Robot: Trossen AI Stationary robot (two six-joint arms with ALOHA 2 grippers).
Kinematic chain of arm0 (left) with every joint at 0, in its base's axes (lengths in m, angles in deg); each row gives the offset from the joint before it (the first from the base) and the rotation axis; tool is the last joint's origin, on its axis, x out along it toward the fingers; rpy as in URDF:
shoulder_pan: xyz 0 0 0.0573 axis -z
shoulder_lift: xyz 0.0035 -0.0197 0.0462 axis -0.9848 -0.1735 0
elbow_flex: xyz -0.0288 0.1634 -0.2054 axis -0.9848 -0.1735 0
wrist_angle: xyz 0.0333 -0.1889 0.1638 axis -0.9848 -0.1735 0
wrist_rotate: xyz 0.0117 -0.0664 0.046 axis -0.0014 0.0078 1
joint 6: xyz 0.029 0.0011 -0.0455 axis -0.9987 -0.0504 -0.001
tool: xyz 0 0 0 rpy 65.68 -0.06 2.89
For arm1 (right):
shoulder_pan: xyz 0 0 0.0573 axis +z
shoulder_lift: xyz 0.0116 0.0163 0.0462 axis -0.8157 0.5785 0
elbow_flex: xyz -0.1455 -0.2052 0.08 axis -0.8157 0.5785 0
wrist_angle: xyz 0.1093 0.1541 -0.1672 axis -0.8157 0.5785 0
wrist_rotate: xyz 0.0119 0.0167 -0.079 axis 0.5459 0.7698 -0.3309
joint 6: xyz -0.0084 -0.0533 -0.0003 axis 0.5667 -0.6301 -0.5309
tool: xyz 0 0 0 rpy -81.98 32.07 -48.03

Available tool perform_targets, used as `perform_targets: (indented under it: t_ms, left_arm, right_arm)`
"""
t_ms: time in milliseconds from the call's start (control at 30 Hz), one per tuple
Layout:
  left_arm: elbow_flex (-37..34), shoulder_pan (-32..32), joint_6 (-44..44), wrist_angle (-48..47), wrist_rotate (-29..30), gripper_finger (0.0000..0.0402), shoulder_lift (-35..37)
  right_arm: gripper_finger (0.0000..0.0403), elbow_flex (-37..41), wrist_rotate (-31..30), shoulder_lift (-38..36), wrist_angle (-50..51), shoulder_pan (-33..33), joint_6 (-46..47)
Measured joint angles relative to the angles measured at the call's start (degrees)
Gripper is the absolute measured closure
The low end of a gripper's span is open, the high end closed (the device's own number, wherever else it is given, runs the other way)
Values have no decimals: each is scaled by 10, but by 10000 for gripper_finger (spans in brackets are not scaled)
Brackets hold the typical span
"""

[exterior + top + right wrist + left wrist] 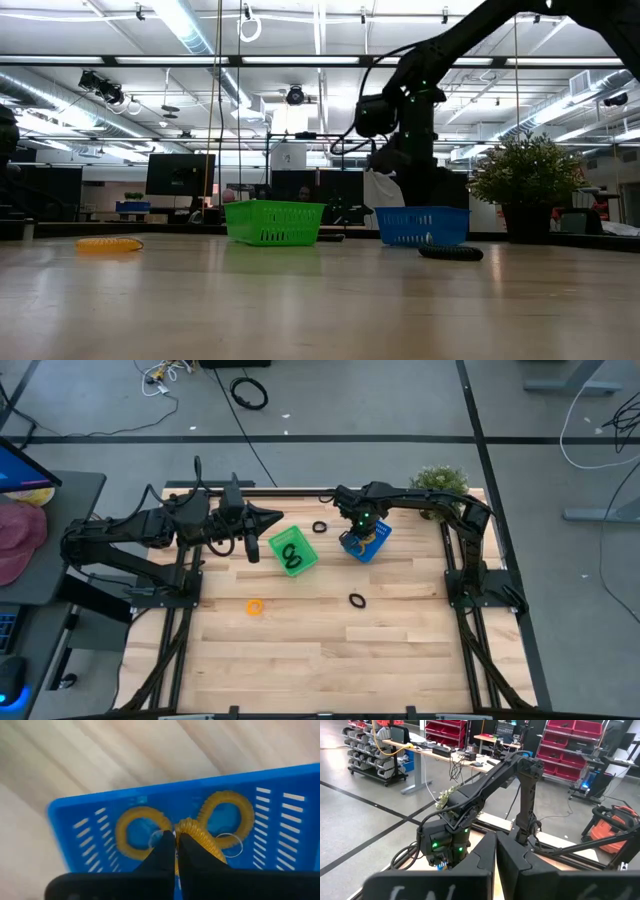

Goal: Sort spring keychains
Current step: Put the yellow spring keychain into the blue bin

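R gripper (175,851) over blue basket (280,815), clamped on orange keychain (200,837); 2 more inside. Green basket (302,563) held black keychains (292,553). L gripper (496,851) closed, empty.

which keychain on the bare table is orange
The orange keychain lying near the table's left side; the two other loose ones, and, are black.

Grey floor (400,400) crossed by dark lines, loose cables (250,393), red storage shelves (560,750), long desk (427,751), ceiling strip lights (190,25), dark monitor (180,173).
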Motion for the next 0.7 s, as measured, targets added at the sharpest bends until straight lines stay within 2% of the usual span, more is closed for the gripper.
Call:
perform_targets:
  t_ms: [267,567,700]
  left_arm:
    - [0,0,0,-1,0,385,0]
    - [0,0,0,-2,0,385,0]
    - [0,0,0,-2,0,385,0]
  right_arm:
    - [396,29,50,0,-41,-13,6]
    - [327,29,50,0,-30,-13,3]
    - [303,25,49,-8,4,-13,-9]
